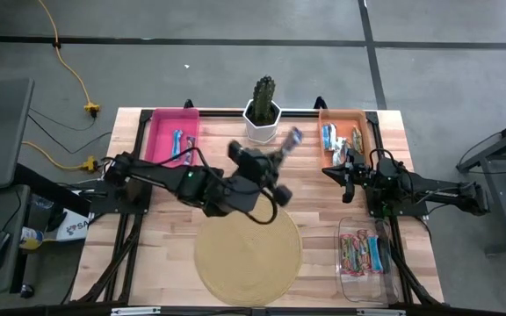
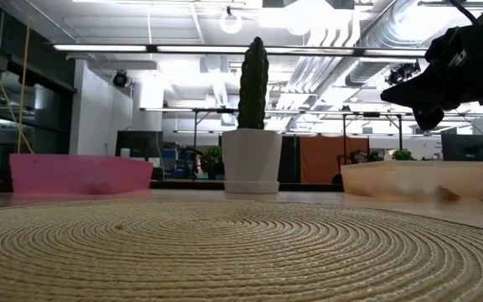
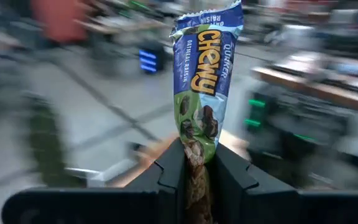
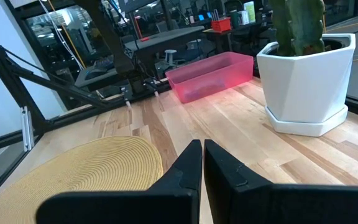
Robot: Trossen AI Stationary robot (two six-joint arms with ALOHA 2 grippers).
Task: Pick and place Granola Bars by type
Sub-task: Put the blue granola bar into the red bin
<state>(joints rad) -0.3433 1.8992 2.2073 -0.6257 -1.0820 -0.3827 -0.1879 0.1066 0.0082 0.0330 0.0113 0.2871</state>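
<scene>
My left gripper (image 1: 281, 151) is lifted above the table's middle, between the cactus pot and the orange bin, and is shut on a blue-and-green granola bar (image 3: 204, 81), which also shows in the high view (image 1: 293, 136). My right gripper (image 4: 202, 152) is shut and holds nothing; it waits beside the near end of the orange bin (image 1: 336, 171). More bars lie in the pink bin (image 1: 181, 142), in the orange bin (image 1: 339, 138) and in the clear bin (image 1: 365, 250). My left gripper pinches the granola bar between its two fingers (image 3: 169, 177) by one end of the wrapper (image 3: 196, 155). The rest of the bar sticks out past the fingertips, in line with them. The bar is lifted clear of the table.
A cactus in a white pot (image 1: 262, 114) stands at the far edge between the pink bin (image 1: 158, 132) and the orange bin (image 1: 365, 132). A round woven mat (image 1: 247, 250) lies at the near middle. The clear bin's rim (image 1: 345, 272) sits near right.
</scene>
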